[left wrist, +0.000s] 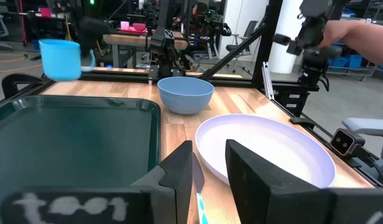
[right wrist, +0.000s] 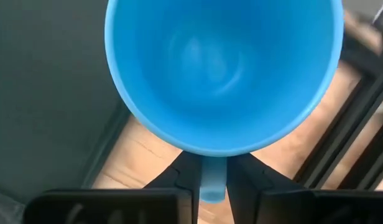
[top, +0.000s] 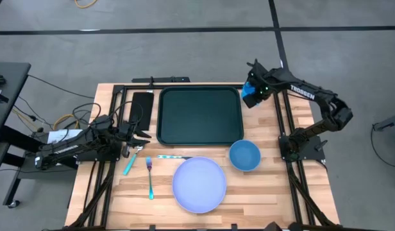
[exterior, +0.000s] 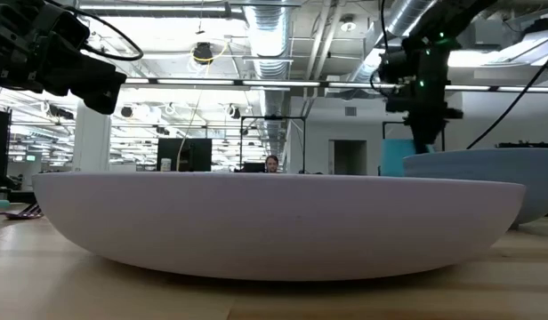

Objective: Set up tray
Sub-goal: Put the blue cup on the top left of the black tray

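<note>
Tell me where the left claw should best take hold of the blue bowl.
Probably by the rim: the blue bowl sits upright and open beside the plate. Come from above, one finger inside and one outside the wall, on the side away from the plate. The left claw waits near the cutlery.

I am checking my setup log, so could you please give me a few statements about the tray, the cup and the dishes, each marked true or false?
1. The tray has nothing on it. True.
2. The right pincer grips the blue cup by its handle. True.
3. The blue bowl sits on the tray. False: it rests on the wooden table, beside the tray's corner.
4. The plate carries the fork. False: the fork lies on the table beside it.
5. The left pincer holds the cup. False: the cup is in the right one.
</note>
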Controlling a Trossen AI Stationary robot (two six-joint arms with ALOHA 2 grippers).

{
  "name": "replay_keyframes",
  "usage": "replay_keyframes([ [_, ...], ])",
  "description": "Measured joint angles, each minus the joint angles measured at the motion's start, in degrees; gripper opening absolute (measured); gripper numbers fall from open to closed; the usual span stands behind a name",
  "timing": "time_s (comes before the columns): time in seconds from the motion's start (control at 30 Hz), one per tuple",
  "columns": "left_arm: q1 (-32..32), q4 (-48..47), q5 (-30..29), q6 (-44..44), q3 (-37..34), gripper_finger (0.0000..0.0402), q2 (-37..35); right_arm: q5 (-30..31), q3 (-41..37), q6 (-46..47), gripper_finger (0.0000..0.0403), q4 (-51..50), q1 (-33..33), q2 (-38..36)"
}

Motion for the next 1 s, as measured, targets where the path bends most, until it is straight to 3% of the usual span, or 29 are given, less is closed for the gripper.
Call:
replay_keyframes([
  [0.47,0.0,0.0,0.0,0.0,0.0,0.0084,0.0,-3.4,9.1,-13.1,0.0047,-0.2,0.5,0.6],
  [0.83,0.0,0.0,0.0,0.0,0.0,0.0084,0.0,-3.4,27.4,-22.2,0.0044,-12.6,3.9,20.0],
  [1.0,0.0,0.0,0.0,0.0,0.0,0.0084,0.0,-3.4,31.0,-24.9,0.0048,-11.9,4.9,24.2],
])
